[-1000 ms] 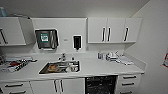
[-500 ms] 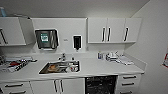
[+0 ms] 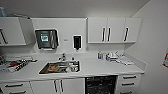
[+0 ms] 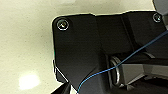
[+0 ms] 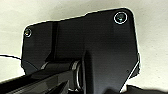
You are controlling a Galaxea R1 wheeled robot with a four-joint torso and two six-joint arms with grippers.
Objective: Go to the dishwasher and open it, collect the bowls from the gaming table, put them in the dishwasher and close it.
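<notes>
We're facing a kitchenette wall, and there's the dishwasher [image 3: 100, 85], tucked under the white table [image 3: 100, 67], below and to the right of the steel sink [image 3: 60, 67]. Its front reads as a dark opening with racks inside, so we judge the door is already down or out of our sight; we can't make out a bar handle from here. White cabinet doors [image 3: 66, 86] sit on the sink's side of the dishwasher, a stack of drawers [image 3: 129, 82] on the far side. Above the sink, a paper towel dispenser [image 3: 46, 38] and a dark soap dispenser [image 3: 77, 42] hang on the wall. Small clutter sits on the table above the dishwasher.

No bowls in sight here, and no gaming table either. Both wrist views look down over dark mounting plates at a pale floor; whether either pincer is apart or together, we cannot tell.

Our read on handling: that door should be stiff and fairly heavy, hinged low, best taken at the middle of its top edge. The racks should slide lightly.
</notes>
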